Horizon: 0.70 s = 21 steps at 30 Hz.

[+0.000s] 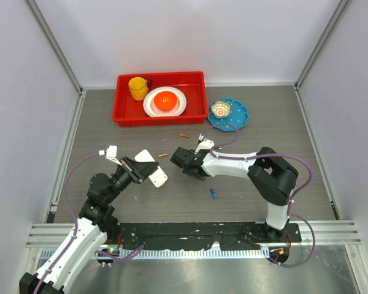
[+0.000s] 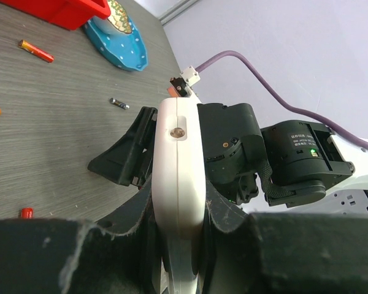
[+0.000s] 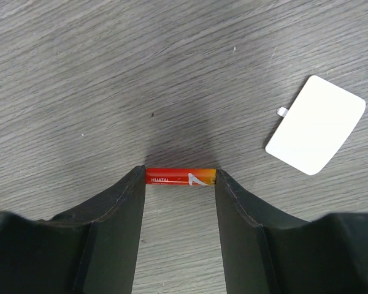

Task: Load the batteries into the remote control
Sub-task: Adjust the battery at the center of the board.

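My left gripper point(image 2: 179, 205) is shut on the white remote control point(image 2: 179, 165), seen edge-on between both fingers. In the top view the remote point(image 1: 158, 178) sticks out of that gripper point(image 1: 148, 173) toward the table's middle. My right gripper point(image 3: 181, 177) is shut on an orange-red battery point(image 3: 181, 177), clamped end to end between the fingertips, low over the table. From above, this gripper point(image 1: 176, 157) faces the remote a short way to its left. Loose batteries lie about: orange point(image 1: 163, 155), red point(image 1: 184, 135), blue point(image 1: 213, 193).
A white battery cover point(image 3: 316, 125) lies flat on the wood-grain table beside the right gripper. At the back stand a red tray point(image 1: 124, 110) with a yellow cup point(image 1: 137, 87) and a plate with an orange bowl point(image 1: 165, 100), and a blue plate point(image 1: 239, 115).
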Available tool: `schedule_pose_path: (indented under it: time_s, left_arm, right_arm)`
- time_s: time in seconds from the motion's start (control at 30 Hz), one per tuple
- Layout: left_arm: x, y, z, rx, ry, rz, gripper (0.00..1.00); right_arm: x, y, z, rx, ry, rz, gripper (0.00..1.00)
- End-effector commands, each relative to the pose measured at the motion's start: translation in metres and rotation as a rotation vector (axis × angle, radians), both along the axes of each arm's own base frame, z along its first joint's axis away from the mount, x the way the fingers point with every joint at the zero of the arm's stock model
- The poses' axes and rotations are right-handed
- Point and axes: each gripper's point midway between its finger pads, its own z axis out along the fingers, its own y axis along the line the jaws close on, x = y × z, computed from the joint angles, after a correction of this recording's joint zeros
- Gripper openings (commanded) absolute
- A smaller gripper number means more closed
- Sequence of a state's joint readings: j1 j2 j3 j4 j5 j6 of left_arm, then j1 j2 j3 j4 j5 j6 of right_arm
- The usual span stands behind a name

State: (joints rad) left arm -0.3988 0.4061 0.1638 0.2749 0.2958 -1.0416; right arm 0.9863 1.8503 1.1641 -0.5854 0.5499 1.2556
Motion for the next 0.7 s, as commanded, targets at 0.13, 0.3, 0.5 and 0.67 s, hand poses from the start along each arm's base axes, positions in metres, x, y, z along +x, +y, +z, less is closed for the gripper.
schedule_pose_path:
  time_s: [0.13, 0.3, 0.5, 0.67]
  left_arm:
    - [0.0, 0.001, 0.014, -0.013, -0.054, 0.0, 0.0]
    - [0.0, 0.001, 0.013, -0.016, -0.049, 0.003, 0.0]
    - [0.0, 0.001, 0.012, -0.017, -0.048, 0.001, 0.0]
    - [-0.001, 0.001, 0.014, -0.023, -0.051, -0.002, 0.0]
  right_arm:
    - [-0.001, -0.007, -0.004, -0.056, 0.011, -0.01, 0.36]
    - [-0.002, -0.005, -0.003, -0.057, 0.024, 0.013, 0.49]
    - [0.0, 0.001, 0.004, -0.044, 0.018, 0.036, 0.59]
    - [0.006, 0.006, 0.016, -0.036, -0.009, 0.056, 0.62]
